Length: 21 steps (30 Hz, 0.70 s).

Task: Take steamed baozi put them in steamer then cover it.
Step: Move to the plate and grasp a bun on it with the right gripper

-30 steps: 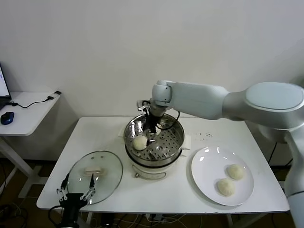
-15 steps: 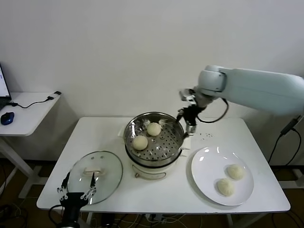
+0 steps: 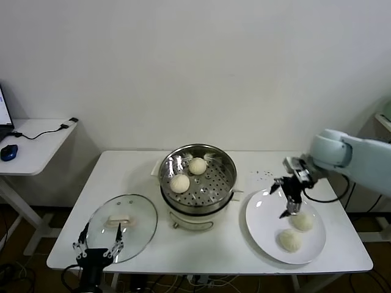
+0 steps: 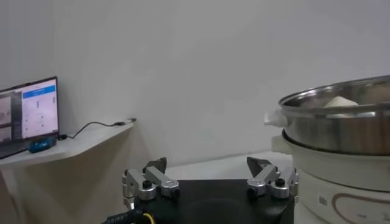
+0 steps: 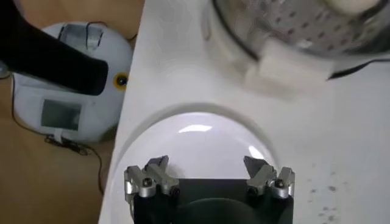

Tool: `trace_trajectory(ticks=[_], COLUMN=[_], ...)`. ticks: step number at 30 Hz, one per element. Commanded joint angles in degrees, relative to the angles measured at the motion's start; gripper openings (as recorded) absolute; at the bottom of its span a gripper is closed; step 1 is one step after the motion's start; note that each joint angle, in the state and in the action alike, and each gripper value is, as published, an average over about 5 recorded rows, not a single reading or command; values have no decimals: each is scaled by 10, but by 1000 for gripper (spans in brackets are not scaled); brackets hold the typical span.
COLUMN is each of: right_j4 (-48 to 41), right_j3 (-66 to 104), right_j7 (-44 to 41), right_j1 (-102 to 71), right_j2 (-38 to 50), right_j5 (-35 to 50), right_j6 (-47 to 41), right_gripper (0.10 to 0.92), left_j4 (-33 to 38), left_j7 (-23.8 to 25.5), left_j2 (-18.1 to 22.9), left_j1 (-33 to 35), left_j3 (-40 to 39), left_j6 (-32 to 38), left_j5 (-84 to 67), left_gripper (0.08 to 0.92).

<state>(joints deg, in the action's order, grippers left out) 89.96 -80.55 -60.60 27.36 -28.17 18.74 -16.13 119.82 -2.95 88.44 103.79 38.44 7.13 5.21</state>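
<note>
Head view, two small round cream-white buns (image 3: 188, 174) in the shiny round steel steamer pot (image 3: 198, 180), two more on the flat white plate (image 3: 267, 229), right gripper (image 3: 286, 198) spread wide above them, clear glass lid (image 3: 122, 226) on the white table (image 3: 232, 247) front left, left gripper (image 3: 96, 248) parked, jaws wide.

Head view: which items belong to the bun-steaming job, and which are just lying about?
Job:
- four round cream-white buns
- shiny stainless-steel steamer pot
- clear glass lid
- flat white plate
- right gripper, jaws open

Lying about:
- blue computer mouse
- black cable
</note>
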Motion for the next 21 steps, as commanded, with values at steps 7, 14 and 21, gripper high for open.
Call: trace_trajectory(ticks=[7, 14, 21], right_j4=[-64, -84, -93], right_j3=[154, 158, 155], right_j7=[5, 9, 10], right_j1=[-249, -249, -247], right_j2=[26, -2, -19], right_j5=[-135, -136, -137], right_j6=[11, 11, 11], right_gripper=[823, 823, 823], left_j4=[-4, -9, -12], left_j7=[-1, -2, -2], left_j2=[7, 8, 9], left_j1=[1, -1, -2], left_j3=[4, 3, 3], left_j6=[-4, -5, -5], left_j5=[5, 6, 7], left_gripper=[823, 823, 823])
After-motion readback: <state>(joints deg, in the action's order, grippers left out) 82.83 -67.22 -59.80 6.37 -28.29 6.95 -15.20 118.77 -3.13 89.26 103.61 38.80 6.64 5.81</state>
